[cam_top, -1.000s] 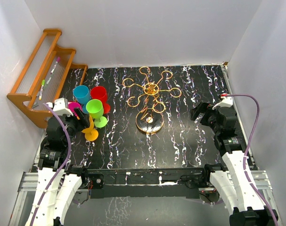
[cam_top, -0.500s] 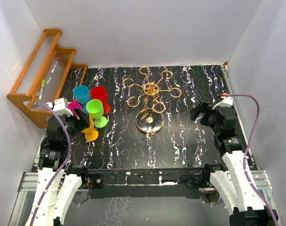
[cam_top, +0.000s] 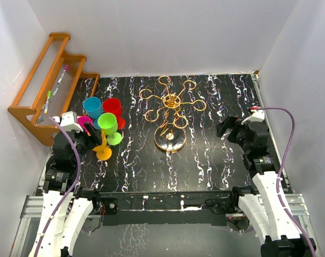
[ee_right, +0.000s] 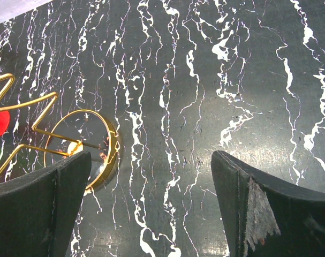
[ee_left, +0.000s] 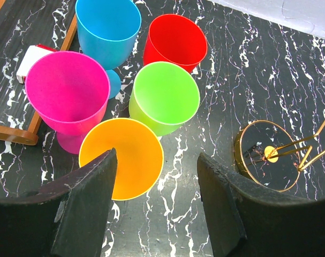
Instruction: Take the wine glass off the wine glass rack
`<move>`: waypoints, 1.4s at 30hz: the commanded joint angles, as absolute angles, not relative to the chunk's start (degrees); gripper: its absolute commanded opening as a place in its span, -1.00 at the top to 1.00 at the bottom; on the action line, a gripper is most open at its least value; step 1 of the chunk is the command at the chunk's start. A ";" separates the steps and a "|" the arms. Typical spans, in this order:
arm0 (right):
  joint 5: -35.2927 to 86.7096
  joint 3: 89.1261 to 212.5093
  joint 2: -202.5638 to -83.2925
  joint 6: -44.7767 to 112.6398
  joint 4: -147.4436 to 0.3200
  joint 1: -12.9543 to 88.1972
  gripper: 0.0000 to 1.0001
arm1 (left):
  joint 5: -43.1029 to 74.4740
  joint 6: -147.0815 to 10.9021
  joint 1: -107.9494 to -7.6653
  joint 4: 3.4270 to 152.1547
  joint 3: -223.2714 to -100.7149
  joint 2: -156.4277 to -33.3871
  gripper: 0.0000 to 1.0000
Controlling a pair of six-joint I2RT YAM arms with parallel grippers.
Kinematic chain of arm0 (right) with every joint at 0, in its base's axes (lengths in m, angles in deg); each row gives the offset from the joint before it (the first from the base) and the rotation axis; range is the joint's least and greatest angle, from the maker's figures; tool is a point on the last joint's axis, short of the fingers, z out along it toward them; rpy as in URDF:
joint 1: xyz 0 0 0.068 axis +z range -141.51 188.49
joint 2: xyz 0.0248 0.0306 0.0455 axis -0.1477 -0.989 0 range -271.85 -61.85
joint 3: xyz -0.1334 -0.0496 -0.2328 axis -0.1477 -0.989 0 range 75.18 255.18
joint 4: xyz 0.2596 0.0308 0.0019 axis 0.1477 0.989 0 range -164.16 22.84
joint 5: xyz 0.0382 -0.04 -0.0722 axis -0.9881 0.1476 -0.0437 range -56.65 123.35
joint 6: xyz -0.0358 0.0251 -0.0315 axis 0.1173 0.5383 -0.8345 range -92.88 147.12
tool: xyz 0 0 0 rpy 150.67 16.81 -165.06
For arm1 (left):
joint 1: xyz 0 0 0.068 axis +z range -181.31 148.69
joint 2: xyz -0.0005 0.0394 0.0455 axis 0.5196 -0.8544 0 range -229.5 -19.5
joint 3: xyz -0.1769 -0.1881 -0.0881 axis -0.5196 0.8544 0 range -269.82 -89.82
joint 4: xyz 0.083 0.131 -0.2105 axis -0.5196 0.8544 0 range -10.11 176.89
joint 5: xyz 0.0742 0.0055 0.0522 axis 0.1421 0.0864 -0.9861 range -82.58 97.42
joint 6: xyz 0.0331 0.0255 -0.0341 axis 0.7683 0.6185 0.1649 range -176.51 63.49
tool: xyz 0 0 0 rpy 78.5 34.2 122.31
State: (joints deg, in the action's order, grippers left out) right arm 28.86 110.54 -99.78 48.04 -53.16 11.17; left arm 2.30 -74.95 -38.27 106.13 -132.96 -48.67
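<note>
Nothing's budged since a second ago. Left gripper (ee_left: 157, 158) hangs partly open, gripping nothing, just over the orange wine glass (ee_left: 121, 160), nearest of five standing on the table (cam_top: 205, 155) at the left. Rack (cam_top: 172, 101) in the middle looks bare, well right of them. Right gripper (ee_right: 151, 155) gapes wide, farther off.

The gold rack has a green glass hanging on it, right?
Not quite. The rack has nothing hanging on it. The green glass stands upright on the table, apart from the rack. The top view shows this.
</note>
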 commanded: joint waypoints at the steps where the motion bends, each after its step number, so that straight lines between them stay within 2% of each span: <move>1: 29.23 110.73 -99.50 48.00 -55.02 11.17 -0.97 | 2.21 -74.92 -38.29 106.05 -132.98 -48.54 -0.20; 42: 27.63 111.01 -99.24 49.97 -53.75 11.18 -0.97 | 2.48 -74.97 -38.30 106.09 -132.94 -48.87 -0.20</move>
